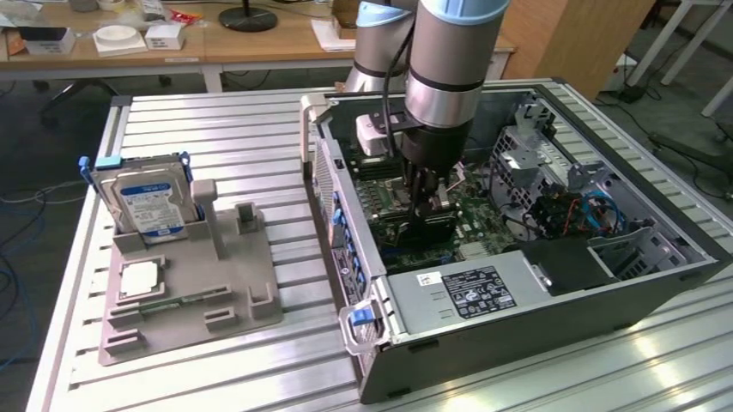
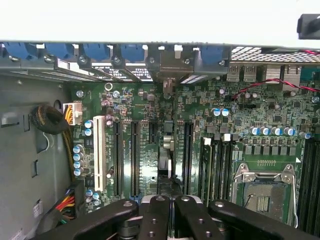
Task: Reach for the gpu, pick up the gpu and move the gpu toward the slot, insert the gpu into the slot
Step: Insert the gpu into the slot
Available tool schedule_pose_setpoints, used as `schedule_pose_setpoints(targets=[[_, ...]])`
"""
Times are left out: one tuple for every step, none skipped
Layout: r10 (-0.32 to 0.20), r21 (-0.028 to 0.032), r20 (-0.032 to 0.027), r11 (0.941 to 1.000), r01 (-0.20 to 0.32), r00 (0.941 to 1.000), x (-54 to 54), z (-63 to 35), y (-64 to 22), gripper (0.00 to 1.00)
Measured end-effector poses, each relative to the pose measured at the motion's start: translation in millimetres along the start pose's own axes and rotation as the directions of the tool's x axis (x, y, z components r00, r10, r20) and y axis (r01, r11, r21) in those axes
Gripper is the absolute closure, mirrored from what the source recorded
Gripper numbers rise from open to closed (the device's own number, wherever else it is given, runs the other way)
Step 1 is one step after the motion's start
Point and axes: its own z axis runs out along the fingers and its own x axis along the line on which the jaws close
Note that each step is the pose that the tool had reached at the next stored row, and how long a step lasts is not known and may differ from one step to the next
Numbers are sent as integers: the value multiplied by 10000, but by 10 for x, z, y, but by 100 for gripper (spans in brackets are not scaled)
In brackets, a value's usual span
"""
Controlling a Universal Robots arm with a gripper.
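Down there, gpu (image 1: 433,225) under claw (image 2: 165,210) (edge-on)

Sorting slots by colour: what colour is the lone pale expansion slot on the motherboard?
White; the slot shows best in the wrist view, beside the black ones.

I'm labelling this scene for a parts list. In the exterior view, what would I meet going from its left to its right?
Hard drive standing in the grey holder → small chip lying on the holder → open computer case, with the robot arm reaching down into it → blue cables inside the case.
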Motion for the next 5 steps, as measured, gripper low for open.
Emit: schedule_pose_setpoints(targets=[[0,0,0,10000,0,10000,0,0,0,90],[0,0,0,10000,0,10000,0,0,0,90],[0,1,0,10000,0,10000,0,0,0,90],[0,0,0,10000,0,10000,0,0,0,90],[0,0,0,10000,0,10000,0,0,0,90]])
